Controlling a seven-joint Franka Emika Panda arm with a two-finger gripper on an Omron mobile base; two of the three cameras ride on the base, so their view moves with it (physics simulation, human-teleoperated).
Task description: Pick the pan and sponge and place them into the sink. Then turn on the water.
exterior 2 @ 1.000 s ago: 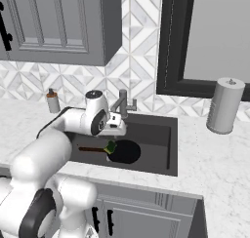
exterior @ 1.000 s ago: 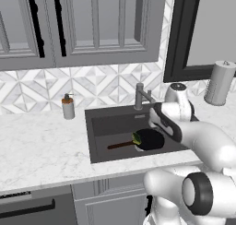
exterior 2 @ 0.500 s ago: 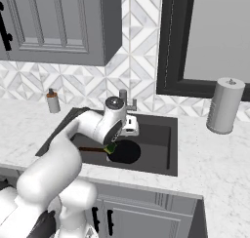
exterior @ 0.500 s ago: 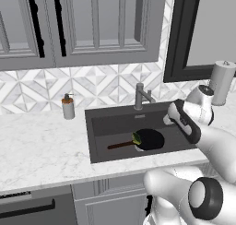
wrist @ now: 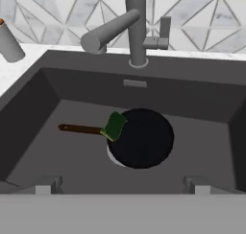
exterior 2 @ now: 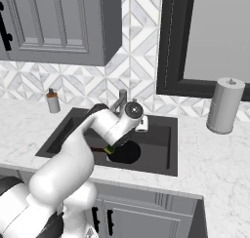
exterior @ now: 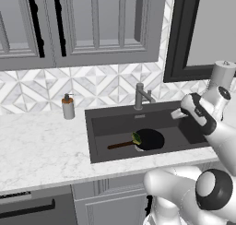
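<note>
Gripper point(wrist: 119, 186), jaws spread and empty, is hovering before the grey metal faucet point(wrist: 126, 30); round black pan point(wrist: 141, 138) and green sponge point(wrist: 114, 125) are lying below it in the dark-grey sink point(wrist: 29, 108). A misjudged reach risks glancing off the lever, leaving water off.

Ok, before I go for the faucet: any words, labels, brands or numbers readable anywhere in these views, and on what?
None: no readable text in these views.
soap bottle: plain, no label.
paper towel roll: blank.
faucet, sink, pan, sponge: unmarked.
</note>
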